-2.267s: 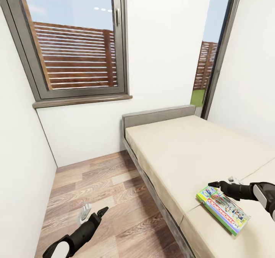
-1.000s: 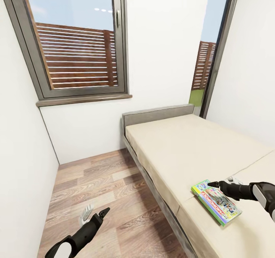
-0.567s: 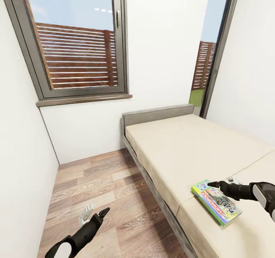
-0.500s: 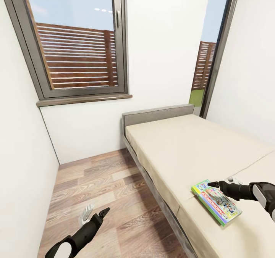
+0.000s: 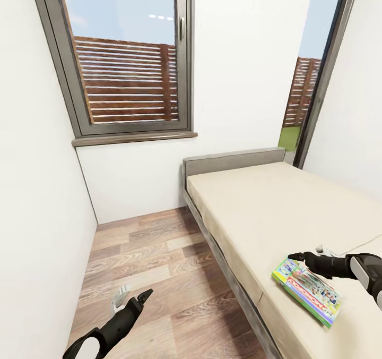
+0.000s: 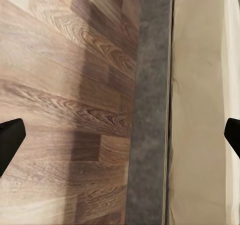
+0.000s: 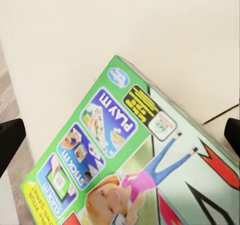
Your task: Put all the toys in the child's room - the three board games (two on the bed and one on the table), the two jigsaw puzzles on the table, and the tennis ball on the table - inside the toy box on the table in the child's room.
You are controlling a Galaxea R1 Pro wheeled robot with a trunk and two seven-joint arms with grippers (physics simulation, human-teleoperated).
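Head view has my right gripper [image 5: 303,254] spread wide just above the green board game [image 5: 306,291] lying flat near the bed [image 5: 254,210] edge, not grabbed yet. Left gripper [image 5: 131,296] hangs wide over floor [image 5: 154,253]. Early days, I reckon.

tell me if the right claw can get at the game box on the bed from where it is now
Probably yes. The right claw hangs open right over the far end of the game box, which lies flat on the bed with nothing on top of it or in between.
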